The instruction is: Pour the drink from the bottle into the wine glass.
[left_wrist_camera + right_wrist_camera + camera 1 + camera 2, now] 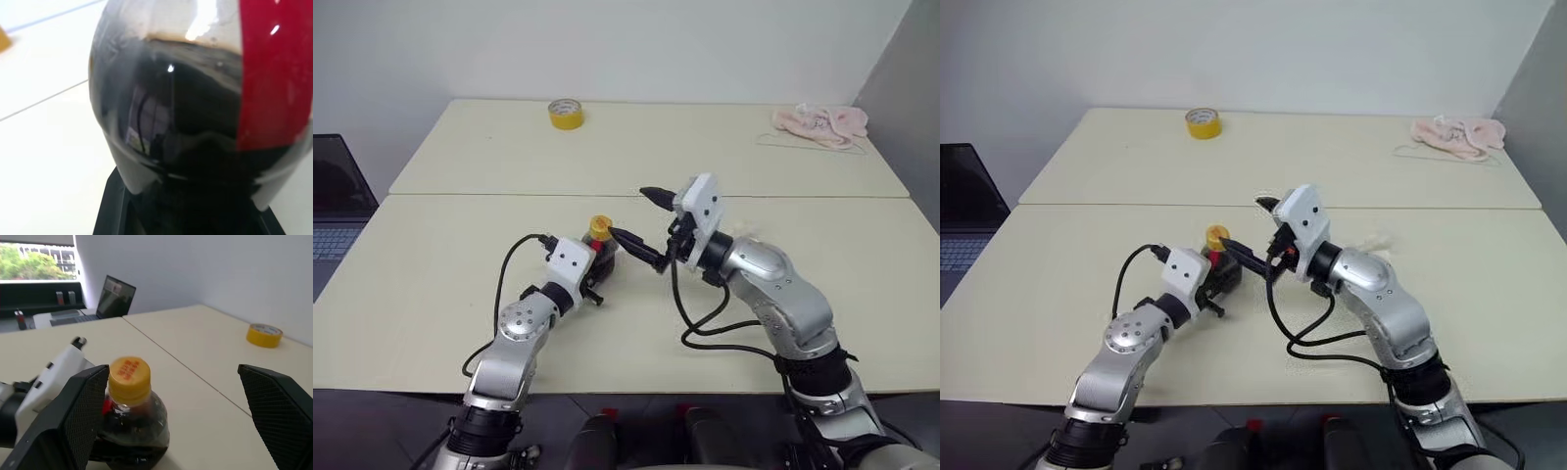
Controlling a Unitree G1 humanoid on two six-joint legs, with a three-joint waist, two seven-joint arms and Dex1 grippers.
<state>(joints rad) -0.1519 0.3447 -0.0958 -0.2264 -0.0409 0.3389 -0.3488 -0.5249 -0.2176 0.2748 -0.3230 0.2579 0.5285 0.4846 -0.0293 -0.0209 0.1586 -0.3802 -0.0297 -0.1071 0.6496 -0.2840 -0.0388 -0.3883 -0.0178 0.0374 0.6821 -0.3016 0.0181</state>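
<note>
The bottle (604, 253) is held over the near table, its rounded body full of the dark drink (186, 112), with a red label and a yellow cap (129, 373). My left gripper (599, 268) is shut on the bottle's body from the near left side. My right gripper (630, 213) is open at cap height, just right of the bottle. One of its fingers (73, 421) is close beside the cap and the other is far off to the side. The wine glass is largely hidden behind my right forearm; a faint clear edge (1378, 240) shows there.
A yellow tape roll (566, 114) lies on the far table (705, 147), and a pink cloth (822, 124) lies at its back right. A laptop (333, 196) sits off the left edge. A seam runs between the two tables.
</note>
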